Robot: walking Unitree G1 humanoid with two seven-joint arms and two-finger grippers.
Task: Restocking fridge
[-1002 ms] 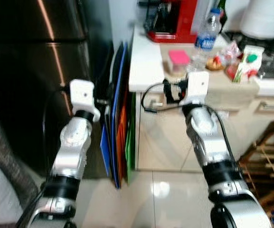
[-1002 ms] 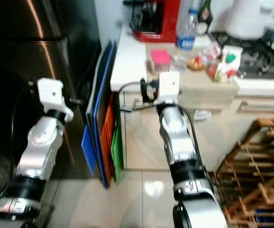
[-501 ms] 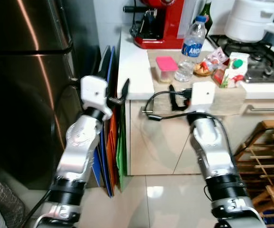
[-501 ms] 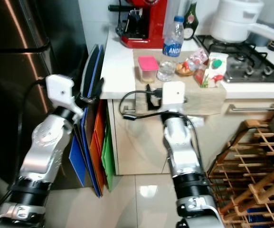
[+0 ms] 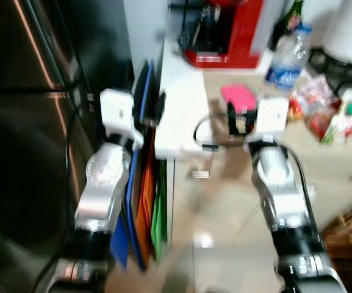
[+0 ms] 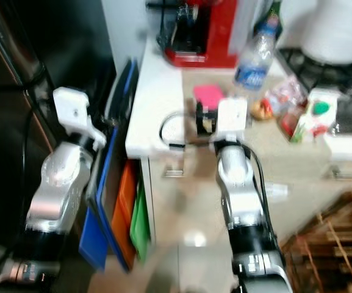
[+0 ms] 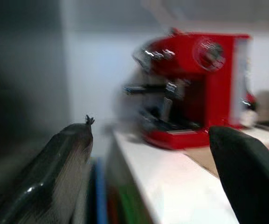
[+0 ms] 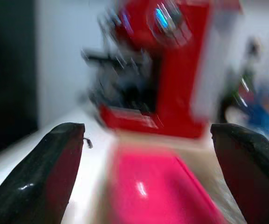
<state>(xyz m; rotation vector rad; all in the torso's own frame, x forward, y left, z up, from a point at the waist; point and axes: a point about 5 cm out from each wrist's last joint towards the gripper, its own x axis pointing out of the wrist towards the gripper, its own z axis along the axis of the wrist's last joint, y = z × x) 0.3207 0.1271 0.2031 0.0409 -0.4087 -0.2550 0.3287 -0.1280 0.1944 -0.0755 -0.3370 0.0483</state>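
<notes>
- All views motion-blurred; fine detail lost.
- Water bottle [image 5: 287, 61] label unreadable.
- Snack packets [image 6: 283, 101] too smeared to identify.
- Fridge [image 5: 23, 122] cut off at left edge.
- Red coffee machine [image 7: 195, 88] top cropped in head views.

Silver jointed arms — white boxy wrists, black cables, glossy black fingers [image 7: 64, 172].

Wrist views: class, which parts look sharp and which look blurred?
Left wrist view: black fingers fairly sharp, red coffee machine smeared. Right wrist view: fingers sharper, pink lid and machine blurred, with glare spots.
</notes>
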